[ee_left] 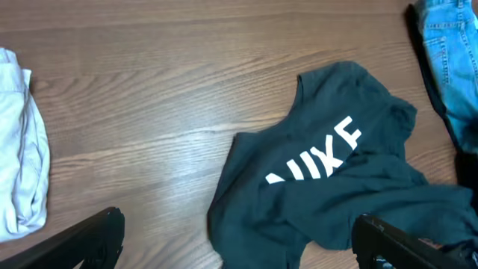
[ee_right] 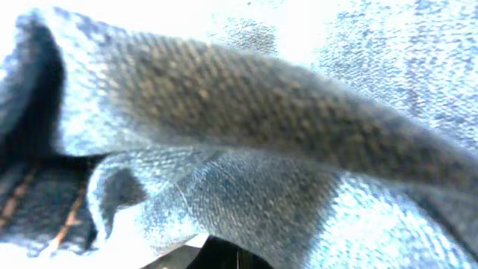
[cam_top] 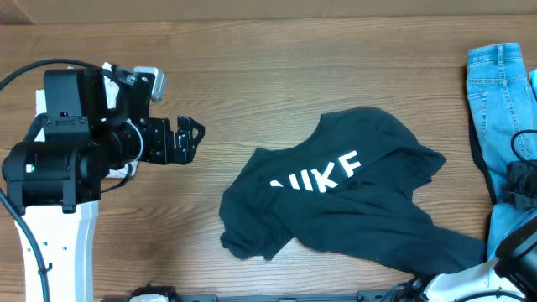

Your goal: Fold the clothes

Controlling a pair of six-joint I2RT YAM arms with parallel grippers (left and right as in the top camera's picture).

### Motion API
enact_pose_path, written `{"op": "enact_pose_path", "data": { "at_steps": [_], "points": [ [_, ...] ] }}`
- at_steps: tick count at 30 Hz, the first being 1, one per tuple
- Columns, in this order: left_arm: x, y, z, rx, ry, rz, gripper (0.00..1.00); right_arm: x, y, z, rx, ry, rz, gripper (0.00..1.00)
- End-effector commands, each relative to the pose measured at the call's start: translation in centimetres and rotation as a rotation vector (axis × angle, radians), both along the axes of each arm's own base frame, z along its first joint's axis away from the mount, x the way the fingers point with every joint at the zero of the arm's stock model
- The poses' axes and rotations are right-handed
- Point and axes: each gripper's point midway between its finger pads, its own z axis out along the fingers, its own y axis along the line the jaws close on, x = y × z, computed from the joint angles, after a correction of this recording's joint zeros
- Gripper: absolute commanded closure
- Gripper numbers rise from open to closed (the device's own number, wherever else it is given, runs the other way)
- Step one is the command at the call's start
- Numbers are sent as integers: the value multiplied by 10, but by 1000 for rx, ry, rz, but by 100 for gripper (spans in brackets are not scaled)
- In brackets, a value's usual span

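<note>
The dark navy T-shirt (cam_top: 336, 193) lies crumpled in the middle of the table, with part of its white "NIKE" lettering showing. It also fills the right half of the left wrist view (ee_left: 328, 187). My left gripper (cam_top: 190, 139) is open and empty, held above bare wood well to the left of the shirt. In its own view the two fingers (ee_left: 239, 246) stand wide apart, with the shirt's lower left edge between them. My right arm (cam_top: 522, 189) is at the right edge over the jeans. Its wrist view shows only denim (ee_right: 246, 127) pressed close, and its fingers are hidden.
Light blue jeans (cam_top: 497, 92) lie along the right edge, touching the shirt's right side. A pale folded cloth (ee_left: 19, 142) lies at the left of the left wrist view. The table is brown wood (cam_top: 277, 75).
</note>
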Motion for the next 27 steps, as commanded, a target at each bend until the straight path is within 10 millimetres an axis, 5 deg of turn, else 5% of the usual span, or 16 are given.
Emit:
{"op": "enact_pose_path", "data": {
  "at_steps": [1,4,7,12,15,18,23,27],
  "points": [
    [1,-3,9,-22,-19,14,0,44,8,27,30,-166,156,93],
    [2,-3,10,-22,-24,14,0,109,72,88,159,-581,608,68],
    [2,-3,9,-20,-20,14,0,120,113,116,250,-693,735,59],
    [4,-3,-7,23,31,-10,0,119,184,97,351,-525,857,49],
    [11,-18,-23,36,82,-72,0,125,251,84,335,-410,1063,43],
    [21,-38,-49,72,138,-184,3,123,295,61,209,-204,1191,39],
    [38,-65,-107,131,274,-330,18,113,336,44,38,4,1264,39],
    [61,-69,-161,170,378,-339,30,105,336,42,76,29,1232,38]
  ]
}}
